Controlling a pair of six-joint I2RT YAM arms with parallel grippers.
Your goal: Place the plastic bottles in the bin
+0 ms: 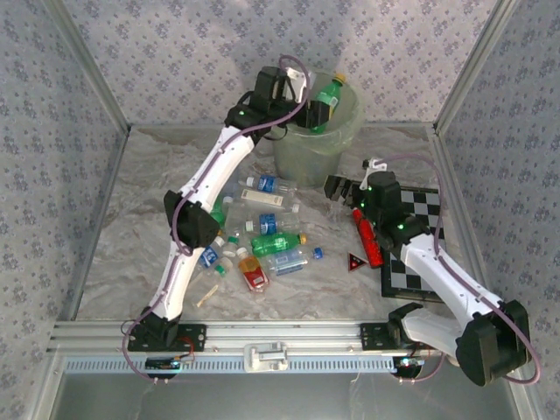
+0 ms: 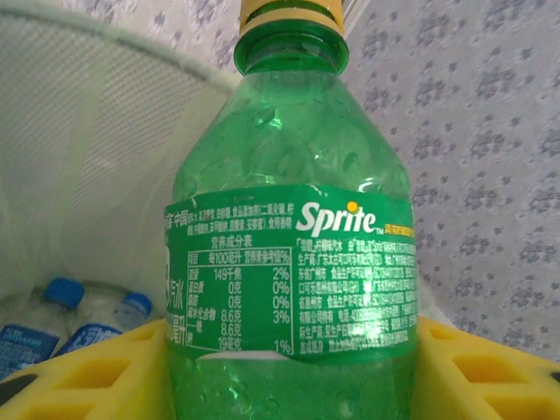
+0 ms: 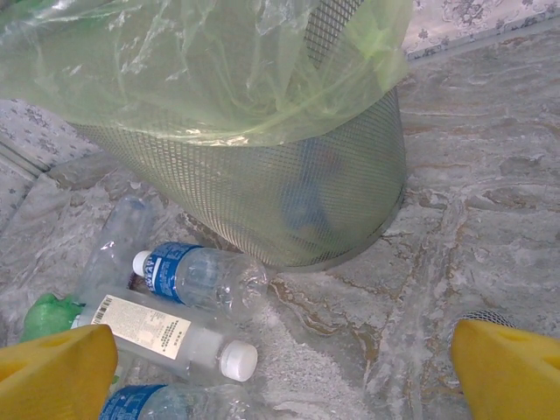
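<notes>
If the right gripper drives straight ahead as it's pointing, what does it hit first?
Likely the bin's mesh wall near its base, or the bare table cover just before it; depth is unclear. The right gripper is open.

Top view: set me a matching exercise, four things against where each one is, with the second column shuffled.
1. Sprite bottle
2. red tube
3. bin
4. checkered mat

A. flat at the right side of the table, partly under the right arm
B. gripped by the left tool, over the bin's mouth
C. at the table's far side, lined with a plastic bag
D. lying by the mat's left edge

Pairs: 1-B, 2-D, 3-C, 4-A
</notes>
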